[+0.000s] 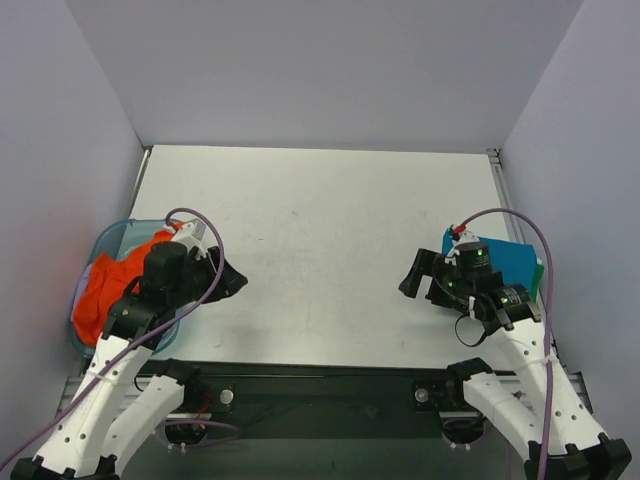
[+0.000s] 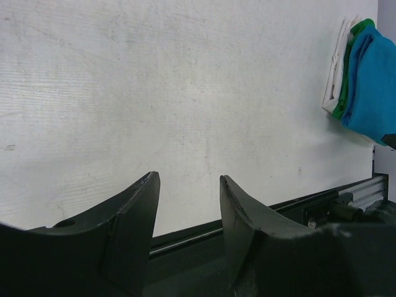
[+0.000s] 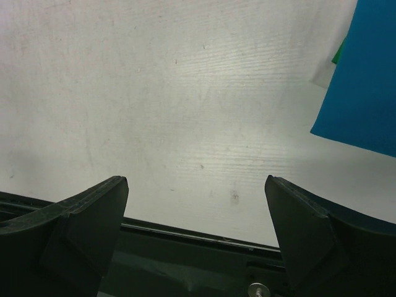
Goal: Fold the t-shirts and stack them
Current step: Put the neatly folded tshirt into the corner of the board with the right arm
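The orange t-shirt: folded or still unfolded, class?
Unfolded. The orange t-shirt lies crumpled in the blue basket at the table's left edge, unlike the flat teal t-shirt stacked on the right.

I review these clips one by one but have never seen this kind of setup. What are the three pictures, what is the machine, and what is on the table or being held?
The machine is two robot arms bolted at the table's near edge, each ending in a two-finger claw. The overhead picture comes from a fixed camera above and behind them. The other two come from cameras on the wrists, each looking past its own dark fingers.

At the left edge, a light blue basket holds an orange t-shirt. At the right edge lies a folded stack: a teal-blue shirt on top, with green and white edges showing in the left wrist view.

The left gripper is partly open, the right gripper wide open. Both are empty, with only bare table seen between their fingers.
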### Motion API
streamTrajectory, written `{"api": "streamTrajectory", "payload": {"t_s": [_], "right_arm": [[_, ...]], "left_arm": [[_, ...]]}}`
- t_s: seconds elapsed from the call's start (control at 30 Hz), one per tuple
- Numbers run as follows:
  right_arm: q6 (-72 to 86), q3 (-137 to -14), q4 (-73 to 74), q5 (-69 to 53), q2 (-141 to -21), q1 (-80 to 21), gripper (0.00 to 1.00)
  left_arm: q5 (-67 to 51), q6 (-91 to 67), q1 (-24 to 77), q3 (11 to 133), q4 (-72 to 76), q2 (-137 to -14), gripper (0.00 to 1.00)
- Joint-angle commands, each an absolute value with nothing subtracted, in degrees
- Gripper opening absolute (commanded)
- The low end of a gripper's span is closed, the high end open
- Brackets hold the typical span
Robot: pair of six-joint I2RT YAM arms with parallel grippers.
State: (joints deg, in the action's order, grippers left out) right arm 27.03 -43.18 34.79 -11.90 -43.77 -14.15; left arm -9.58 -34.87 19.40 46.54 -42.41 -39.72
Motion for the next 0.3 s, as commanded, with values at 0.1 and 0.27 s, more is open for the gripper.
{"api": "streamTrajectory", "payload": {"t_s": [0.1,0.27], "right_arm": [[27.3,-43.0,31.9,-9.1,-43.8,-16.9,1.00],[25.6,-43.7,32.0,-9.8,-44.4,-17.2,1.00]], "left_arm": [[-7.4,-36.3,19.2,47.4,-43.8,-37.6,0.55],[-4.4,-36.7,19.2,48.1,-45.7,-36.8,0.55]]}}
